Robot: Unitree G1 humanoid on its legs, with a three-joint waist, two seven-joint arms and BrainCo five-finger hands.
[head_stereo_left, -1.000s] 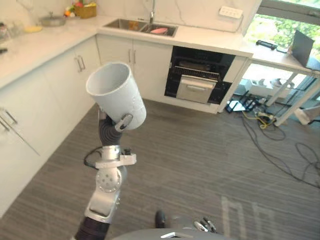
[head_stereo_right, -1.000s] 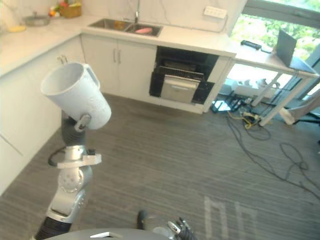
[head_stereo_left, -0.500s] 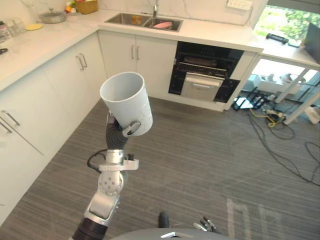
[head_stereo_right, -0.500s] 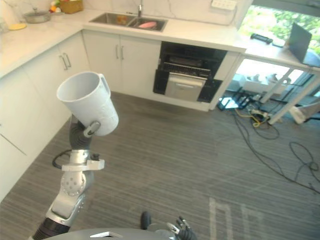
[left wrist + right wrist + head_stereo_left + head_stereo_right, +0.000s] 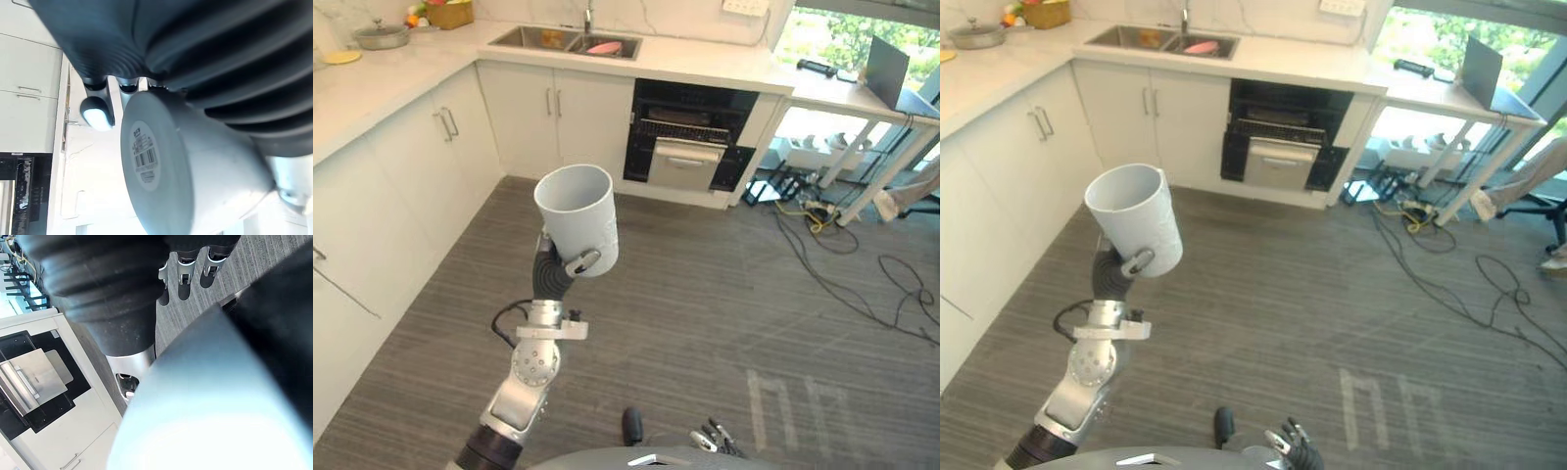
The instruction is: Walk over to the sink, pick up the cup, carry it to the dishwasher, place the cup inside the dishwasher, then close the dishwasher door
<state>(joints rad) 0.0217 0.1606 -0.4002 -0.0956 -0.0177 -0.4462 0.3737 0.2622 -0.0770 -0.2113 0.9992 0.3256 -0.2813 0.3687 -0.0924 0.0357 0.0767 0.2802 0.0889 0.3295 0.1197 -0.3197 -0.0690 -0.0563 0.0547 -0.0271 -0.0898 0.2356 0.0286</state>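
We are gripping the white cup (image 5: 576,217), mouth up and slightly tilted, in our raised left hand (image 5: 578,262), facing the dishwasher (image 5: 690,147) well ahead and rightward, while our right hand (image 5: 1293,456) is hanging low, seemingly relaxed.

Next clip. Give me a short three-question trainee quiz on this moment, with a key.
1. Which hand holds the cup?
2. True or false: the dishwasher stands open.
3. The cup is: A) held up above the floor; B) lying on it; C) inside the dishwasher.

Key: 1. The left hand, fingers curled round the cup. 2. True. 3. A.
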